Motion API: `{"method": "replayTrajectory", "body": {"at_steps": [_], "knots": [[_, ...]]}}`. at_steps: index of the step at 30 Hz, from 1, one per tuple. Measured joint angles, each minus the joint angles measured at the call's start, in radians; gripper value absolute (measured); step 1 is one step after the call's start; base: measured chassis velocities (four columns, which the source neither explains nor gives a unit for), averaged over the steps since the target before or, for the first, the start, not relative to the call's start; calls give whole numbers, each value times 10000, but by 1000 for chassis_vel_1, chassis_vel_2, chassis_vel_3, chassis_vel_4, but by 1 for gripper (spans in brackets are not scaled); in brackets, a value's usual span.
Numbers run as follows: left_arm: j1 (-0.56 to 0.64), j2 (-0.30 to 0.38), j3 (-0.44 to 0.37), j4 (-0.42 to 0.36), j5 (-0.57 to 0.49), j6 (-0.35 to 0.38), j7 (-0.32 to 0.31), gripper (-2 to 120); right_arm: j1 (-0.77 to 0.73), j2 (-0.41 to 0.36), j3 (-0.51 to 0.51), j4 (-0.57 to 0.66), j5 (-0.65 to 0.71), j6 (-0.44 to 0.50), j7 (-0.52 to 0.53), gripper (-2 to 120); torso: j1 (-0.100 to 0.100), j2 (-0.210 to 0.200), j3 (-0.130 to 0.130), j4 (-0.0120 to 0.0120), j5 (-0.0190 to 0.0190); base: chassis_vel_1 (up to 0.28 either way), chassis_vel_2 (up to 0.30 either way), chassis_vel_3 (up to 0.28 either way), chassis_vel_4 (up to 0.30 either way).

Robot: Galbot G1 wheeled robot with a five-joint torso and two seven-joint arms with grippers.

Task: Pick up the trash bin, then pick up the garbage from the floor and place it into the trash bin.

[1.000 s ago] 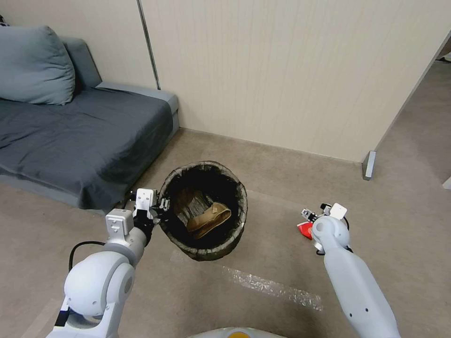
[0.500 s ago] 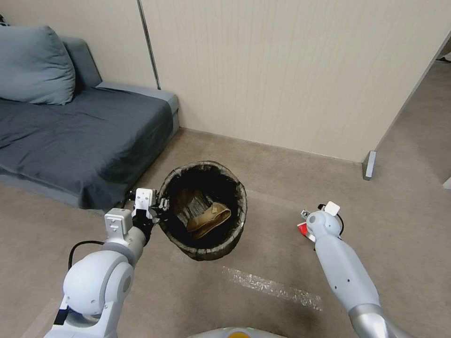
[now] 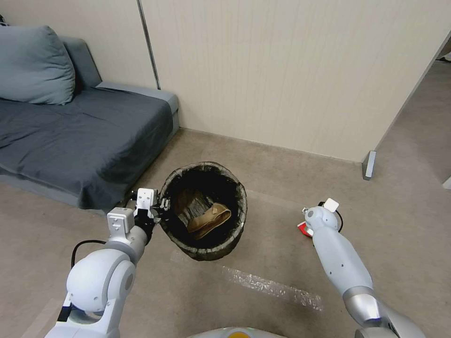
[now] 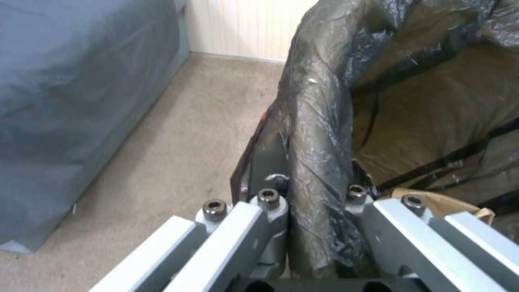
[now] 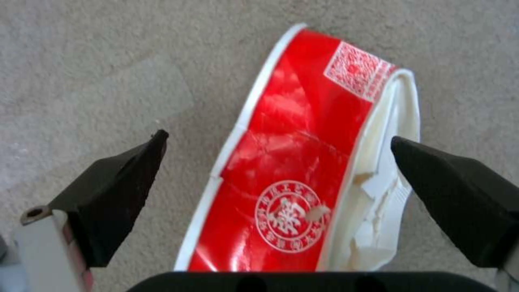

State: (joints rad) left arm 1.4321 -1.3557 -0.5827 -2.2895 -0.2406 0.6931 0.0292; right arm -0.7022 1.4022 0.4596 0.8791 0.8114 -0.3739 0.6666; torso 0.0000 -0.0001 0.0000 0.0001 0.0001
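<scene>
The trash bin hangs tilted off the floor, its dark liner folded over the rim, with a crumpled brown paper bag inside. My left gripper is shut on the near-left rim; the left wrist view shows the fingers clamped on the lined rim. To the right, the right arm reaches down over a flat red-and-white packet on the carpet. In the right wrist view my right gripper is open, one black fingertip on each side of the packet, not touching it.
A grey sofa with a cushion stands at the left, close to the bin. A beige wall runs behind, ending at a corner post. A strip of clear tape lies on the carpet in front.
The right arm has swung in and down over the red packet, its wrist now covering the gripper in the head view. The left arm and bin have not moved.
</scene>
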Motion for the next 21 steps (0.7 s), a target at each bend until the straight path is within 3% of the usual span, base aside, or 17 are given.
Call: {"method": "replayTrajectory", "body": {"at_steps": [10,21], "knots": [[12,-22,46,5,35,3,-3,3,-424,-70,31,496,30,43,244,100,0,0,0,-1,-1,0,0,0,0],[75,-35,37,-82,42,5,-3,3,-250,5,73,-193,-12,277,92,97,0,1,0,0,0,0,0,0,0]]}}
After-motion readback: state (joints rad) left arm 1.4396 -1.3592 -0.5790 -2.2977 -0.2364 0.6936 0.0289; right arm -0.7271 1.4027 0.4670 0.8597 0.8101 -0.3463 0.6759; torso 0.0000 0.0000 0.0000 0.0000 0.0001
